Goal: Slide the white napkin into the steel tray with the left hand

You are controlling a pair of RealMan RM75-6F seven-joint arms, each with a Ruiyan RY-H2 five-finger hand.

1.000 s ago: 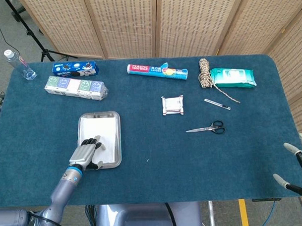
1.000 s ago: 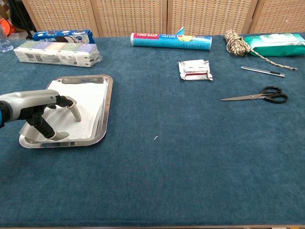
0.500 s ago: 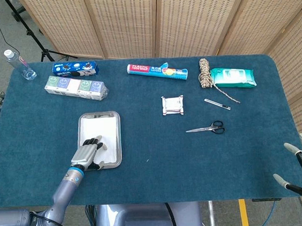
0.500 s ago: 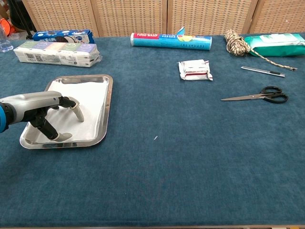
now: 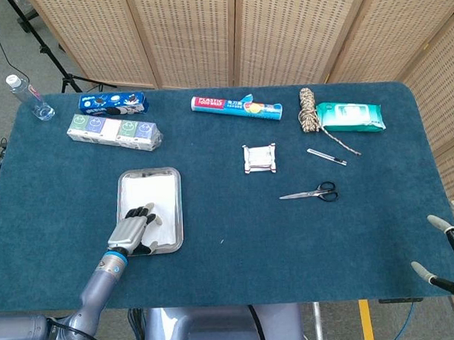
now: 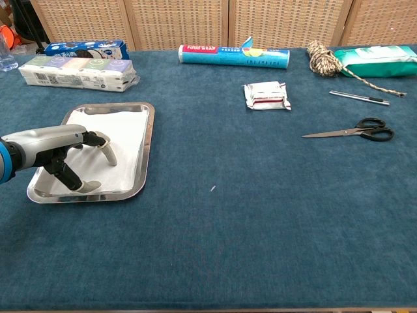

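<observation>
Already the white napkin (image 6: 111, 143) lies flat inside the steel tray (image 6: 144, 151), which sits near the front-left part of the blue table (image 6: 260, 228); its edges look to be within the rim, though the near corner is hidden behind your left hand (image 6: 62, 156). Judged from this, the slide is all but finished, so what counts now is a clean finish: check that no corner rides up over the rim, then lift straight up instead of dragging back, since a backward pull could take the paper or the light tray with it. Your left hand reaches in over the tray's near-left end, palm down, forearm coming low from the table's front edge. Its fingers (image 6: 104, 151) are curved and apart, gripping nothing; the tips point down at the napkin, and from the chest view you cannot tell for sure whether they touch it. Further right, well apart from the work, lie a small white packet (image 6: 266, 96) and a pair of scissors (image 6: 352, 130). At the far right edge of the head view, your right hand (image 5: 448, 250) hangs off the table with fingers spread, holding nothing.
</observation>
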